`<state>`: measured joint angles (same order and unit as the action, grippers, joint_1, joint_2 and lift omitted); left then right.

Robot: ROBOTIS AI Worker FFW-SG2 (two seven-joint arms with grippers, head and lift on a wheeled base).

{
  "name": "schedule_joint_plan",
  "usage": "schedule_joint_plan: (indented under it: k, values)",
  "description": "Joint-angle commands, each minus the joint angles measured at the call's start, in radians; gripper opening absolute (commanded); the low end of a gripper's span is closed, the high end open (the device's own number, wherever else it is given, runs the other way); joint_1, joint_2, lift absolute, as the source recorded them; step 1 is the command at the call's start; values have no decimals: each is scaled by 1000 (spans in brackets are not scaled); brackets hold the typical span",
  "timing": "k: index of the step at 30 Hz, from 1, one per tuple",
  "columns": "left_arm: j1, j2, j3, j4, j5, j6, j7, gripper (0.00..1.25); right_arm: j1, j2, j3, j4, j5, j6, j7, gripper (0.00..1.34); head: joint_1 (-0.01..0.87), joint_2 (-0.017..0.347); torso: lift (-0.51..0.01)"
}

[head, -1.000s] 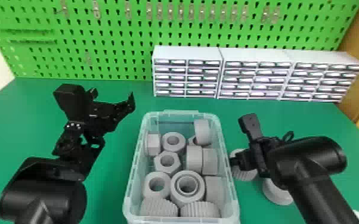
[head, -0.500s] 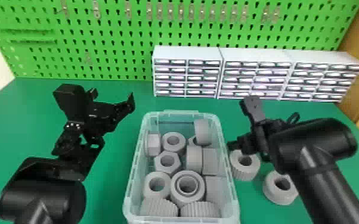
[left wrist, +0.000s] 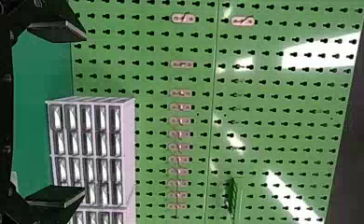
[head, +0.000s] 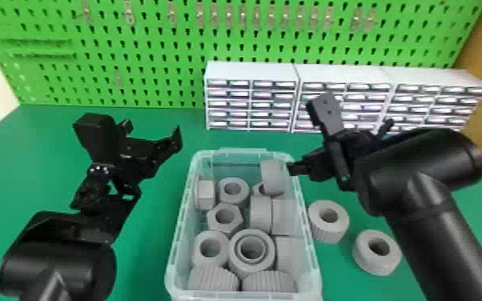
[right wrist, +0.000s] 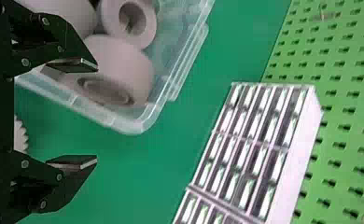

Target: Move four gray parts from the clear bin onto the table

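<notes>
Head view, right claw [head: 340,146] nearer bin [head: 179,224]

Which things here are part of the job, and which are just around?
Job:
- clear bin
- gray parts in it
- two gray parts on the table
- green table
- right gripper

Just around:
- white drawer units
- green pegboard
- left gripper, idle

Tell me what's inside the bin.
The bin holds gray parts, including a hex nut and two ribbed ones at the near end. Toward the far end, one part is partly covered by another. Whatever lies beneath them is hidden.
</notes>
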<state>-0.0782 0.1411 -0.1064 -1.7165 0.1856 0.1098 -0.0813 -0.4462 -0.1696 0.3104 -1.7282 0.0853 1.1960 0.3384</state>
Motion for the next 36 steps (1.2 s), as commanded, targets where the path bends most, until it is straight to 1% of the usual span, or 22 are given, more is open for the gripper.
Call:
schedule_joint_plan:
  k: [1,10,16,23,27,29,33,36]
  values:
    - [-3,0,-2,0,0,2,0,1123,-31,-7,65,-1,-29,-3,-1,785,686,26,-50]
    - [-5,0,-6,0,-2,5,0,1123,-68,-11,161,6,-62,-3,-1,802,686,26,-50]
    - [-5,0,-6,0,-3,7,0,1123,-85,-14,204,33,-101,-7,-1,804,686,26,-50]
    - [-6,0,-7,2,-5,8,0,1123,-131,-13,268,96,-197,-19,-1,805,686,26,-50]
    - [-6,0,-7,2,-6,8,0,1123,-140,-13,262,141,-297,-39,1,801,686,26,-50]
    - [-6,0,-6,2,-6,8,0,1123,-138,-13,253,153,-320,-49,1,801,686,26,-50]
    - [-5,0,-4,2,-6,10,0,1123,-129,-13,230,164,-335,-59,1,801,686,26,-50]
    - [-6,0,-4,2,-6,11,0,1123,-123,-13,193,203,-407,-72,1,801,686,26,-50]
